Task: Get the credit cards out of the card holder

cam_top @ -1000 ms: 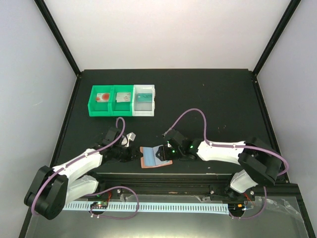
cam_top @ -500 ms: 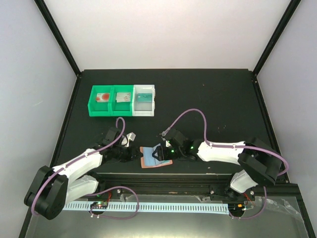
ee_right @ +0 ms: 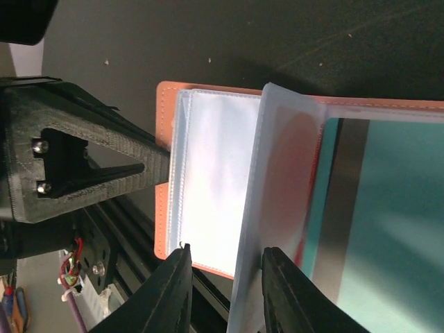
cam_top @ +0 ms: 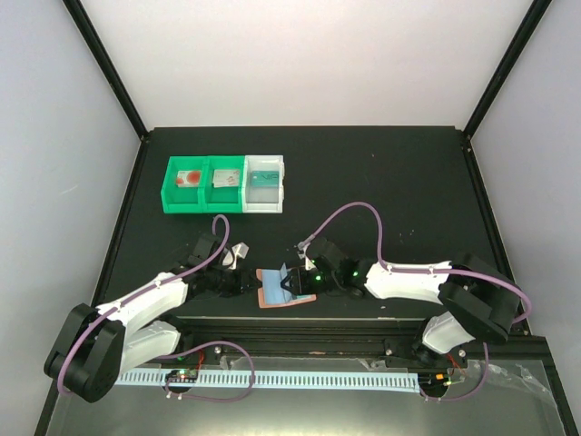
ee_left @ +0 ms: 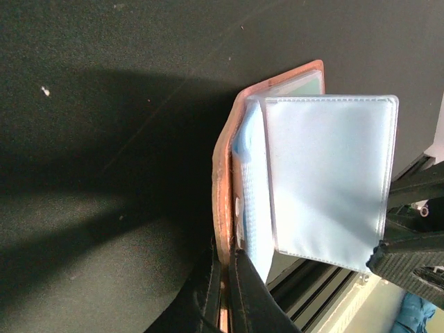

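While the card holder (cam_top: 272, 292) lies open on the table (cam_top: 408, 182) near its front edge, the pink cover is pinched tight by the left gripper (ee_left: 224, 267). A clear sleeve (ee_right: 277, 208) is straddled, not clamped, by the parted jaws of the right gripper (ee_right: 225, 260). A teal card (ee_right: 395, 229) is seen inside the holder.

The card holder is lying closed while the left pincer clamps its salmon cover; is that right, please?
Not quite: the card holder is open, its clear sleeves fanned out, as the left wrist view shows; the left pincer does clamp its salmon cover.
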Tool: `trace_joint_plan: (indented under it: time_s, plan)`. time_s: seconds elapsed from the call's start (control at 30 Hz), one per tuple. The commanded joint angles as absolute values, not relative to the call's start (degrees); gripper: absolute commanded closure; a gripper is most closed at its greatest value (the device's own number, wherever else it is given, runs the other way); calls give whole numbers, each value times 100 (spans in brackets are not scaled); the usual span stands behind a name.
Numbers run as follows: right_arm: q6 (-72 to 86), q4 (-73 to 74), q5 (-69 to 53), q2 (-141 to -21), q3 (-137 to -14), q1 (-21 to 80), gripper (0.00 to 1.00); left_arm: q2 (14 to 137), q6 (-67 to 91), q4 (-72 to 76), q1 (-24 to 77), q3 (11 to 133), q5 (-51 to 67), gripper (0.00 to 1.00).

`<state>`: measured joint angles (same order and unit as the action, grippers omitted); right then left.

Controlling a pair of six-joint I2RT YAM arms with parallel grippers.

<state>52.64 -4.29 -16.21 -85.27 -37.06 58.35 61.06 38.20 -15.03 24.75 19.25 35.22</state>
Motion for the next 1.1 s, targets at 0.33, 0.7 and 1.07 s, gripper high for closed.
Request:
trace_joint_plan:
  time_s: [0.33,0.7,1.07]
  plan:
    - [5428,-895,-1767,-8502,-3585,5809,81,6033,3797,-1517,2487,1898,3467,96]
    - [5381,-541,-1636,-8686,-3724,5810,78,6029,3793,-1533,2484,1898,3471,95]
    - [5064,476,-947,-8537,-3979,5818,65,6000,3798,-1546,2487,1890,3463,95]
